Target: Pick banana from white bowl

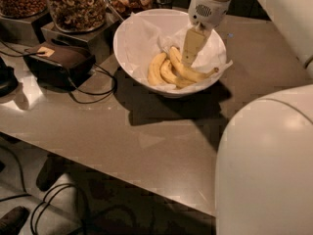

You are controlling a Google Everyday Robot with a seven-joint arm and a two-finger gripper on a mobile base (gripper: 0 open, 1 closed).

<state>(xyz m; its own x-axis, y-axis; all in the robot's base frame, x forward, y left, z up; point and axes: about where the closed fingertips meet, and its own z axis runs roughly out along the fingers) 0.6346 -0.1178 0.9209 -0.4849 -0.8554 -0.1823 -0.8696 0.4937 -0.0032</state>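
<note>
Probably light, soft-skinned and easily bruised, the banana [196, 74] lies rightmost in the white bowl [117, 45]. The gripper [189, 58] hangs over its thick body, the best hold; whether it has clamped, I cannot tell.

You saw the gripper [188, 58] as a pale cream, flat, tapering piece, set over the white bowl [117, 47] toward its right side. Directly above it was a rounded white wrist housing [205, 6] with a small patch of dark vent dots on its face. Right of the bowl ran a smooth white arm link [286, 18], crossed by a thin dark seam. In front of the bowl bulged a large, glossy white shell [264, 165].
</note>
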